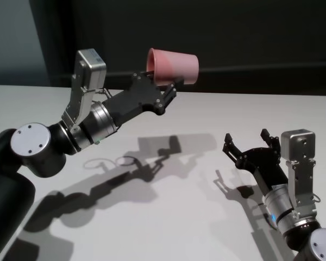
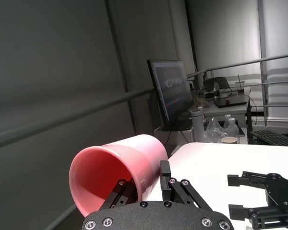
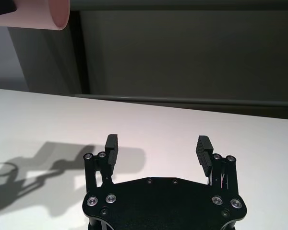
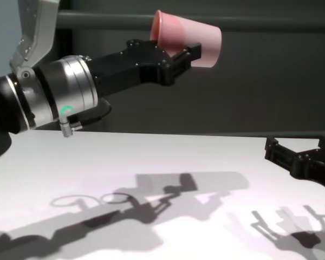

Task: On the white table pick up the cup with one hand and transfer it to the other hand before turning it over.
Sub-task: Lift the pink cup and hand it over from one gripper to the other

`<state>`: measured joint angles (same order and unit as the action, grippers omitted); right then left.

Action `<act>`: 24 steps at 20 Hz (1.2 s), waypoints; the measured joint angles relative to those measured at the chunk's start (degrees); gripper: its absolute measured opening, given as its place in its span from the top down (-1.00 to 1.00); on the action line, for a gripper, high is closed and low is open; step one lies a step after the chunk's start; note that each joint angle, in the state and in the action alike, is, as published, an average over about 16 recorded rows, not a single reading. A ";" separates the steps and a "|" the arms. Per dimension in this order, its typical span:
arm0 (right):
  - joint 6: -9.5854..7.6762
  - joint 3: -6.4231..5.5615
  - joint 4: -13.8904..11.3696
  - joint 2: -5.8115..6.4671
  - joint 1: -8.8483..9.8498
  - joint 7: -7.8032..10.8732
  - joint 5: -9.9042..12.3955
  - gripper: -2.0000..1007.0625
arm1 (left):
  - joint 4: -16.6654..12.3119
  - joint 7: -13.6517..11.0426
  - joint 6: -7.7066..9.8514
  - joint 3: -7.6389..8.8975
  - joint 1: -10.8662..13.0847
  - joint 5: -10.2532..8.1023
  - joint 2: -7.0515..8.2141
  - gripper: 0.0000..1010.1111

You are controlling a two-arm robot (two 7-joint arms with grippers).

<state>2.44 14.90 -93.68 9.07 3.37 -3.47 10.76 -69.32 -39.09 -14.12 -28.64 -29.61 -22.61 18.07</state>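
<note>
1. Head view: the left gripper (image 1: 162,89), black and multi-fingered on a silver cylindrical wrist, is raised well above the plain matte white table (image 1: 206,119). It pinches the wall of the glossy pink plastic cup (image 1: 174,66), a tapered tumbler with no handle, at its rim. The cup lies nearly on its side in the air, its base pointing towards the robot's right. The right gripper (image 1: 249,145), black on a silver wrist with a blue light, sits low over the table's right part with its fingers spread wide and nothing between them. It is well apart from the cup. Dark shadows of both arms fall on the tabletop.

2. Left wrist view: the cup's open mouth (image 2: 116,175) faces the camera, and the left gripper's fingers (image 2: 166,179) clamp the wall at the rim, one inside and one outside. The right gripper (image 2: 264,197) shows farther off, low over the white table (image 2: 216,163). A dark monitor (image 2: 170,93) and a cluttered desk stand beyond the table.

3. Right wrist view: the right gripper (image 3: 158,149) has its two ribbed fingers set far apart over the bare table (image 3: 182,129). The cup (image 3: 38,14) shows only partly at the picture's edge, high above.

4. Chest view: a green light glows on the left wrist. The left gripper (image 4: 179,59) holds the cup (image 4: 187,38) high against the dark wall. The right gripper (image 4: 303,157) is just above the table (image 4: 151,157), spread.
</note>
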 joint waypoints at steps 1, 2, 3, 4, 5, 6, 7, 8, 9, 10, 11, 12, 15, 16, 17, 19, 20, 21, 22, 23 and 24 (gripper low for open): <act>0.00 0.00 0.00 0.00 0.00 0.00 0.00 -0.99 | 0.23 -0.15 0.08 0.00 -0.06 -0.41 -0.23 0.60; 0.00 0.00 0.00 0.00 0.00 0.00 0.00 -0.99 | 0.46 -0.28 0.15 0.00 -0.13 -0.80 -0.45 0.60; 0.00 0.00 0.00 0.00 0.00 0.00 0.00 -0.99 | 0.68 -0.41 0.23 -0.01 -0.22 -1.18 -0.66 0.60; 0.00 0.00 0.00 0.00 0.00 0.00 0.00 -0.99 | 0.89 -0.52 0.28 -0.03 -0.31 -1.48 -0.85 0.60; 0.00 0.00 0.00 0.00 0.00 0.00 0.00 -0.99 | 1.09 -0.67 0.33 -0.06 -0.43 -1.76 -1.04 0.60; 0.00 0.00 0.00 0.00 0.00 0.00 0.00 -0.99 | 1.29 -0.82 0.38 -0.10 -0.56 -2.04 -1.23 0.60; 0.00 0.00 0.00 0.00 0.00 0.00 0.00 -0.99 | 1.49 -0.97 0.42 -0.15 -0.70 -2.30 -1.42 0.60; 0.00 0.00 0.00 0.00 0.00 0.00 0.00 -0.99 | 1.70 -1.11 0.45 -0.21 -0.87 -2.55 -1.61 0.60; 0.00 0.00 0.00 0.00 0.00 0.00 0.00 -0.99 | 1.89 -1.24 0.47 -0.28 -1.04 -2.78 -1.80 0.60; 0.00 0.00 0.00 0.00 0.00 0.00 0.00 -0.99 | 2.10 -1.35 0.48 -0.35 -1.22 -3.01 -2.01 0.60; 0.00 0.00 0.00 0.00 0.00 0.00 0.00 -0.99 | 2.32 -1.47 0.49 -0.43 -1.42 -3.23 -2.23 0.60; 0.00 0.00 0.00 0.00 0.00 0.00 0.00 -0.99 | 2.54 -1.59 0.49 -0.52 -1.62 -3.42 -2.45 0.60; 0.00 0.00 0.00 0.00 0.00 0.00 0.00 -0.99 | 3.24 -1.93 0.47 -0.79 -2.23 -3.98 -3.13 0.60; 0.00 0.00 0.00 0.00 0.00 0.00 0.00 -0.99 | 3.50 -2.05 0.46 -0.89 -2.43 -4.16 -3.37 0.60; 0.00 0.00 0.00 0.00 0.00 0.00 0.00 -0.99 | 3.75 -2.16 0.45 -0.99 -2.62 -4.33 -3.59 0.60; 0.00 0.00 0.00 0.00 0.00 0.00 0.00 -0.99 | 4.27 -2.39 0.43 -1.18 -2.98 -4.67 -4.03 0.60; 0.00 0.00 0.00 0.00 0.00 0.00 0.00 -0.99 | 4.55 -2.54 0.41 -1.27 -3.17 -4.85 -4.25 0.60; 0.00 0.00 0.00 0.00 0.00 0.00 0.00 -0.99 | 4.82 -2.67 0.39 -1.36 -3.33 -5.02 -4.46 0.60; 0.00 0.00 0.00 0.00 0.00 0.00 0.00 -0.99 | 5.11 -2.78 0.37 -1.44 -3.50 -5.20 -4.67 0.60; 0.00 0.00 0.00 0.00 0.00 0.00 0.00 -0.99 | 5.39 -2.89 0.34 -1.51 -3.65 -5.37 -4.87 0.60; 0.00 0.00 0.00 0.00 0.00 0.00 0.00 -0.99 | 5.66 -2.99 0.31 -1.58 -3.79 -5.53 -5.06 0.60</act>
<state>2.44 14.90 -93.68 9.06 3.37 -3.47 10.76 -63.66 -42.08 -13.81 -30.22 -33.40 -28.14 13.01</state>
